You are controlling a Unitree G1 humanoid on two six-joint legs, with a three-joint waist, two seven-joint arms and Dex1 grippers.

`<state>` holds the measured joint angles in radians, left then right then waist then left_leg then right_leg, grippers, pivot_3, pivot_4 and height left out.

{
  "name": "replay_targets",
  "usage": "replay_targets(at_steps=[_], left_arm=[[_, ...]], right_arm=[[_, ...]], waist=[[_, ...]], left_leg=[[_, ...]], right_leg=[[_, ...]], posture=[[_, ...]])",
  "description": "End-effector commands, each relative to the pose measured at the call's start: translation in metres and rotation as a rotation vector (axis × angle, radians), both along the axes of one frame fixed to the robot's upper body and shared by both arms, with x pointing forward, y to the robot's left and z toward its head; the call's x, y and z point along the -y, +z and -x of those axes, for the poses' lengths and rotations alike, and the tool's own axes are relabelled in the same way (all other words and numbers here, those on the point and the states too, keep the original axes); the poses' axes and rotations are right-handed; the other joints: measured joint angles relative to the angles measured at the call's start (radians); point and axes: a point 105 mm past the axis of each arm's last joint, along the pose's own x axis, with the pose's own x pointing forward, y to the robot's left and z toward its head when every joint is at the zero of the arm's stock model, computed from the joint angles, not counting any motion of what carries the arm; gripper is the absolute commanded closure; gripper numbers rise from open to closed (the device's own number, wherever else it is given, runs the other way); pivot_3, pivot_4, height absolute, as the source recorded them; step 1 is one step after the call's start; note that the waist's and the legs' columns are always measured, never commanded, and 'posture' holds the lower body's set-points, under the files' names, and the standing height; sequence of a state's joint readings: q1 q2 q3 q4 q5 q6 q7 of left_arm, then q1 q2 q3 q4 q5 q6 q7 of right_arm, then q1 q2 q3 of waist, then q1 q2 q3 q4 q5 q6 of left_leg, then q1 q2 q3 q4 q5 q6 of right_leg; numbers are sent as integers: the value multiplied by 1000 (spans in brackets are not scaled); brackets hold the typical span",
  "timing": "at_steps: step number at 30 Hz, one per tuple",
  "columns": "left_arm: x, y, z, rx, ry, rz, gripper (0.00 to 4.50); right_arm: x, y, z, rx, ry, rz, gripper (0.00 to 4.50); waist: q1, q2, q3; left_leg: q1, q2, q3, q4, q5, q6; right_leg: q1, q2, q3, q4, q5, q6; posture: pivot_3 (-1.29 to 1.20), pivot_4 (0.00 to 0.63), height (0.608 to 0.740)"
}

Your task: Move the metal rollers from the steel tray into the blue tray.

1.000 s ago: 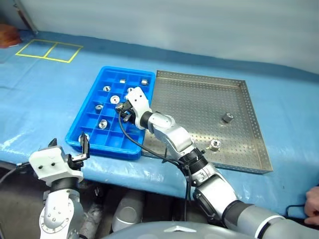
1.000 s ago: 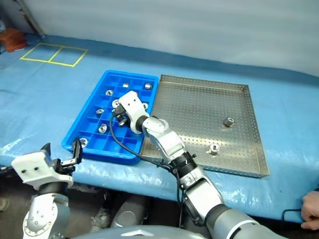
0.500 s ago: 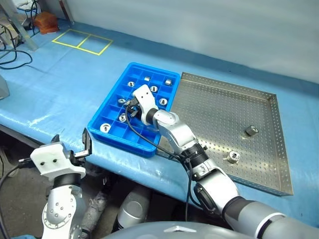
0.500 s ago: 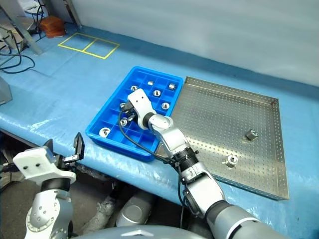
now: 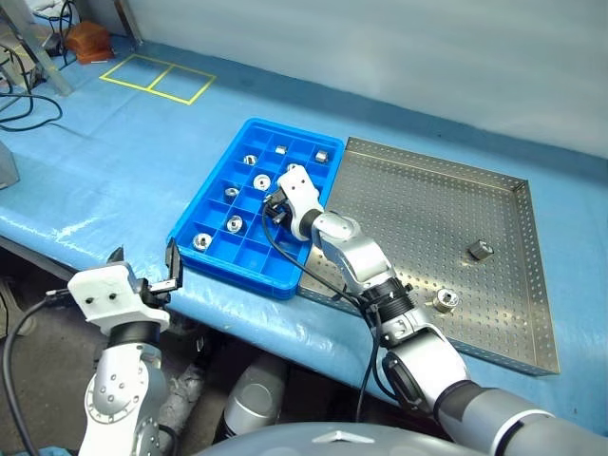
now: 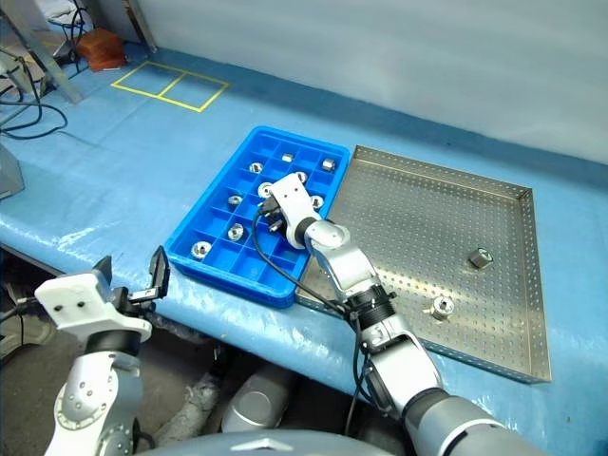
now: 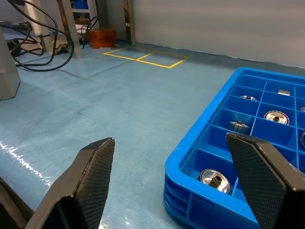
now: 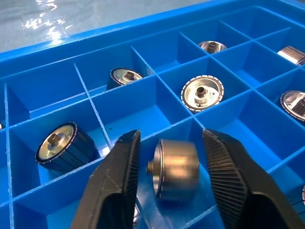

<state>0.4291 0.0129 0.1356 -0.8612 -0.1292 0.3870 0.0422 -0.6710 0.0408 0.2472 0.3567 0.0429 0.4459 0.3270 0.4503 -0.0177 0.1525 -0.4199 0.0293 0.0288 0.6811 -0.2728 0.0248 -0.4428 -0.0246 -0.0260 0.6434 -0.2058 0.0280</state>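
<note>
Hanging over the blue tray, the right gripper has its jaws slightly apart with a roller between them, axis lying level, a cell just below. The left gripper idles wide open beside the tray's corner.

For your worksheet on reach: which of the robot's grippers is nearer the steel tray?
Right. The right gripper is over the blue tray beside the steel tray; the left gripper hangs off the table's near edge.

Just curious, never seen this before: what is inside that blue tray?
The blue tray holds several metal rollers in separate compartments. The right gripper brackets one more; compartments beneath it are hidden in the head views.
</note>
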Motion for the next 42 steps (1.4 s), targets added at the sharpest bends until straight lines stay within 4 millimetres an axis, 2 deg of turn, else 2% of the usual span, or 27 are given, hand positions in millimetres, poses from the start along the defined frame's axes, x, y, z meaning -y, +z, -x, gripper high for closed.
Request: replay_targets(at_steps=[1,4,9,12,18,24,28,31,38,42], left_arm=[[3,2,-2,4,-28,-17,405],[5,3,-6,4,-58,-25,405],[20,5,-22,9,-184,-46,405],[38,5,-31,11,-298,-76,405],[76,-2,-41,-9,-521,-89,405],[103,-7,-45,-22,-658,-64,405],[116,-9,-44,-26,-721,-37,405],[125,-11,-41,-33,-773,-44,405],[133,-17,-33,-63,-819,-37,405],[133,-19,-32,-71,-817,-28,405]], right_arm=[[1,17,1,55,-6,-28,1390],[9,28,3,80,-26,-51,418],[45,53,11,143,-118,-78,418],[76,56,14,153,-240,-57,418],[132,44,14,118,-527,-29,418],[170,30,6,87,-797,-32,418],[179,22,-4,55,-876,-58,418],[179,15,-12,19,-885,-85,418],[171,-1,-30,-65,-878,-157,418],[173,-13,-38,-85,-901,-117,418]], waist=[[0,0,0],[-6,0,0],[-24,2,-1],[-57,3,-2],[-175,5,-3],[-336,7,-3],[-408,8,-2],[-430,8,-2],[-432,9,-2],[-431,9,-2]], left_leg=[[0,0,0,0,0,0],[0,0,0,0,0,0],[0,-1,-3,2,0,0],[1,-1,-3,3,0,-1],[1,-1,-4,3,1,-1],[7,-1,-7,2,1,-1],[10,-1,-8,2,1,0],[12,-1,-7,2,1,0],[16,-1,-3,1,1,0],[16,-1,-1,1,1,1]], right_leg=[[0,0,0,0,0,0],[0,0,0,0,0,0],[1,0,-2,0,0,0],[3,0,-2,0,0,0],[6,0,-2,0,0,-1],[13,0,-1,0,3,-6],[14,0,2,2,3,-6],[14,1,4,3,3,-6],[14,2,12,5,3,-5],[14,1,14,5,4,-3]], posture=[[477,150,740],[433,150,740],[336,150,740],[273,150,740],[173,150,740],[115,150,740],[106,150,740],[110,150,740],[131,150,740],[150,150,740]])
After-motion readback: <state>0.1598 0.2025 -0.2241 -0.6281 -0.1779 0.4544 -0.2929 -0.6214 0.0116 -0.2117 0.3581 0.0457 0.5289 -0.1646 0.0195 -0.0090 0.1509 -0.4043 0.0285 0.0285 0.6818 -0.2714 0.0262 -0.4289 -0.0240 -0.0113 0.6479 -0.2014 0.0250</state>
